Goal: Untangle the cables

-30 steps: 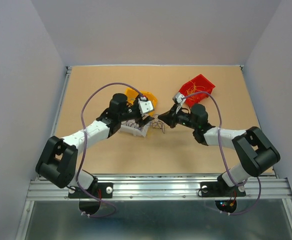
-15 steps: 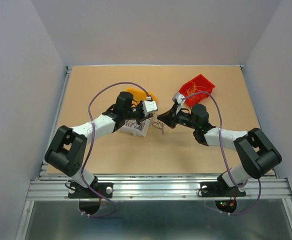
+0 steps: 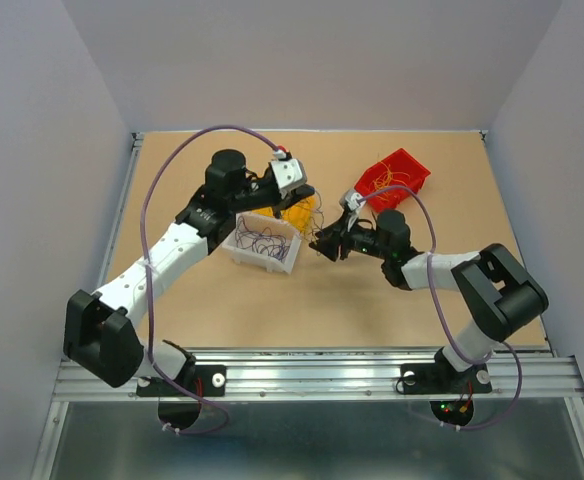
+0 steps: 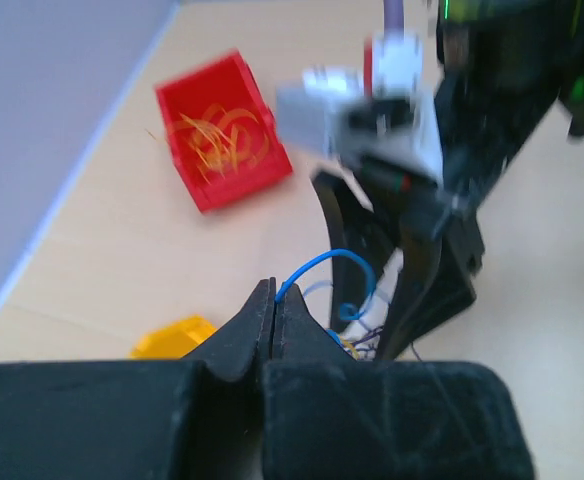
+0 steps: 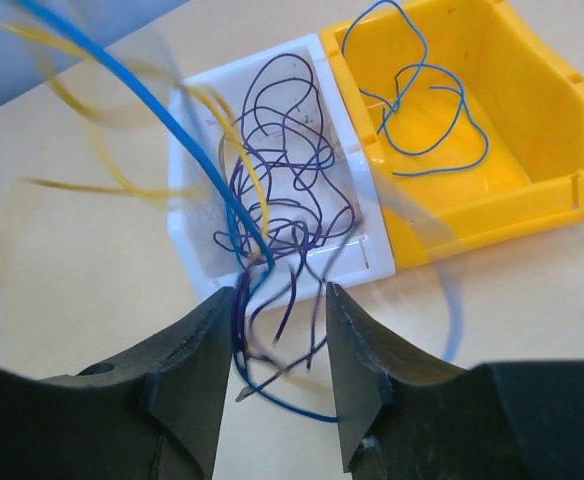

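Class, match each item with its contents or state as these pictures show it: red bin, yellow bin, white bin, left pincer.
Items:
1. red bin
2. yellow bin
3. white bin
4. left pincer

Contents or state:
A. purple wires inside
B. shut on a blue strand
C. orange-yellow wires inside
D. loose blue wire inside

Pairs: 1-C, 2-D, 3-A, 4-B.

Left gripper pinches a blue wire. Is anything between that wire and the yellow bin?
No object blocks the yellow bin; its top is open. But the blue wire in the left gripper runs down into the tangle at the right gripper, so it may not be free.
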{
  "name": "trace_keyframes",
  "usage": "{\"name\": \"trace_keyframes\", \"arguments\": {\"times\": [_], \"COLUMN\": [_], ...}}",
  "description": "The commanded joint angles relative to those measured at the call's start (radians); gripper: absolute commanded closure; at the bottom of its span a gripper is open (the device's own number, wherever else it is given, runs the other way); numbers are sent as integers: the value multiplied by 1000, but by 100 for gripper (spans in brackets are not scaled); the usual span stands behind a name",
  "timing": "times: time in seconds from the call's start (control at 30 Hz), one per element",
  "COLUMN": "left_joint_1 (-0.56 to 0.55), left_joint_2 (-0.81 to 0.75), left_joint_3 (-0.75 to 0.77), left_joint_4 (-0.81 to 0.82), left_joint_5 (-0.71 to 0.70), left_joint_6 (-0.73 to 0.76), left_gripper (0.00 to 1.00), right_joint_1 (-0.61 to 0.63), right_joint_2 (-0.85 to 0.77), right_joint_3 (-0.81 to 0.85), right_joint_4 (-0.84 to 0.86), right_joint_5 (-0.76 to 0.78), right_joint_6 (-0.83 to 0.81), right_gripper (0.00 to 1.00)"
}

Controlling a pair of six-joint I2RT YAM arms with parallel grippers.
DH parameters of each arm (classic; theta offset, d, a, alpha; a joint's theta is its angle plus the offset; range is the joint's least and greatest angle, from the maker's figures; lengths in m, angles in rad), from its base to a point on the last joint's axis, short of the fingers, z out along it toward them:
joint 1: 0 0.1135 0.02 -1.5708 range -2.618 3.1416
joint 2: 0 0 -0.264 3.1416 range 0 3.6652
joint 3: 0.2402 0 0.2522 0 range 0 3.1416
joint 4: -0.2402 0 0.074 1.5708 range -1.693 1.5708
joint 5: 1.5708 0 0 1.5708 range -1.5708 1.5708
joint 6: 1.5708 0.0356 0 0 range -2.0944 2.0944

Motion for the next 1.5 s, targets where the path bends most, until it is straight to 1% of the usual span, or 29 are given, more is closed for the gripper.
{"name": "trace_keyframes", "arguments": {"times": [0.0, 0.07, 0.1, 0.13, 0.17, 0.2, 0.27, 0.3, 0.33, 0.4, 0.43, 0.5, 0.53, 0.6, 0.63, 0.67, 0.7, 0.73, 0.8, 0.97, 1.0, 1.1, 1.23, 1.3, 1.37, 1.4, 1.47], "left_joint_1": [3, 7, 7, 7, 8, 7, 8, 11, 16, 36, 45, 75, 88, 118, 156, 172, 189, 213, 227, 229, 229, 229, 232, 234, 234, 234, 234], "left_joint_2": [-41, -29, -23, -8, -1, 9, 15, 20, 19, 19, 19, 32, 38, 57, 75, 83, 86, 88, 77, 9, -4, -11, 8, 12, 20, 26, 34], "left_joint_3": [161, 212, 236, 287, 312, 364, 416, 437, 474, 505, 537, 577, 624, 677, 727, 744, 758, 764, 739, 539, 484, 418, 335, 298, 245, 226, 172], "left_joint_4": [3, -2, -3, -14, -20, -39, -56, -62, -63, -60, -57, -60, -63, -68, -74, -76, -76, -71, -53, 38, 67, 93, 128, 147, 170, 184, 196], "left_joint_5": [-23, -20, -17, -12, -14, -42, -105, -138, -205, -279, -346, -403, -481, -529, -565, -586, -606, -615, -601, -497, -454, -405, -432, -399, -351, -340, -302], "left_joint_6": [-116, -142, -161, -184, -193, -208, -219, -224, -242, -273, -286, -305, -308, -325, -333, -340, -349, -366, -371, -383, -382, -365, -343, -323, -317, -322, -322], "left_gripper": [100, 100, 100, 100, 100, 100, 100, 100, 100, 100, 100, 100, 100, 100, 100, 100, 100, 100, 100, 100, 100, 100, 100, 100, 100, 100, 100], "right_joint_1": [19, 24, 26, 30, 29, 32, 30, 30, 30, 30, 30, 30, 32, 30, 32, 30, 30, 30, 30, 32, 30, 30, 30, 30, 30, 29, 29], "right_joint_2": [43, 57, 63, 69, 70, 69, 61, 57, 46, 35, 31, 15, 11, 0, -8, -12, -17, -31, -45, -106, -112, -143, -170, -186, -200, -218, -235], "right_joint_3": [50, 59, 67, 70, 71, 70, 64, 55, 51, 39, 30, 18, 7, -1, -5, -11, -16, -19, -30, -64, -74, -88, -104, -110, -119, -123, -131], "right_joint_4": [78, 78, 78, 78, 78, 77, 78, 77, 77, 75, 75, 72, 72, 66, 60, 57, 52, 45, 34, 8, 5, 0, -4, -6, -4, -4, -4], "right_joint_5": [-36, -38, -38, -36, -36, -35, -30, -19, -13, 5, 10, 36, 45, 59, 74, 83, 94, 119, 146, 243, 269, 288, 395, 435, 519, 569, 616], "right_joint_6": [9, 12, 13, 16, 16, 18, 15, 13, 12, 6, 1, -5, -8, -14, -22, -25, -30, -36, -42, -65, -67, -74, -59, -54, -41, -38, -25], "right_gripper": [55, 58, 61, 72, 77, 83, 85, 91, 92, 93, 94, 95, 96, 96, 96, 96, 96, 89, 87, 89, 89, 90, 94, 95, 100, 99, 99]}}
